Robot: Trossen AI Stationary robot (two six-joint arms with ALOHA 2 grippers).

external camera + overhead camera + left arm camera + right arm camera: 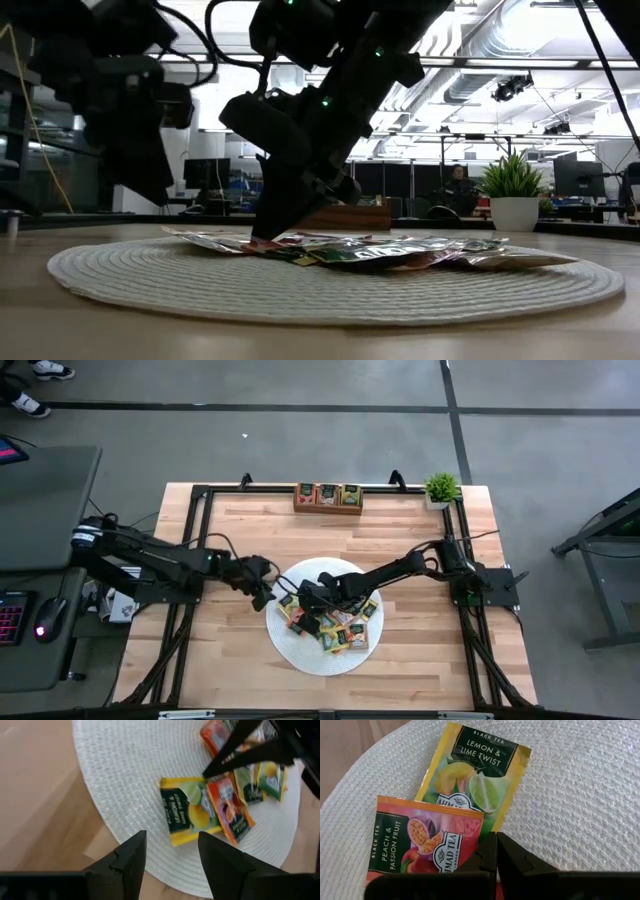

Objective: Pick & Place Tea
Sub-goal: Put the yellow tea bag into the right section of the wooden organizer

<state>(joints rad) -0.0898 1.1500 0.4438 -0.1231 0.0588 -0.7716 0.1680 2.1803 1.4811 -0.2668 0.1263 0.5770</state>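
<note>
Tea packets (330,622) lie in one overlapping heap on the round white woven mat (300,655) at the middle of the wooden table (420,660); roughly ten show from above, though the overlap and the arm over them prevent an exact count. Three more packets sit in the brown wooden tray (328,497) at the table's far edge, one per compartment, and a single small potted plant (440,488) stands at the far right corner.

Two arms work over the mat. The right gripper (496,851) has its fingers pressed together with nothing between them, the tips resting at the corner of an orange peach and passion fruit packet (420,845) that overlaps a yellow lemon and lime packet (470,770). The left gripper (170,852) hovers at the mat's left rim with its fingers parted and empty; the same yellow packet lies just ahead of them, the heap's nearest piece, with the orange one touching its far side.

Bare mat rings the heap on the left and front. Open tabletop lies between the mat and the tray, and along the near edge. A black frame (200,495) borders the table's sides.
</note>
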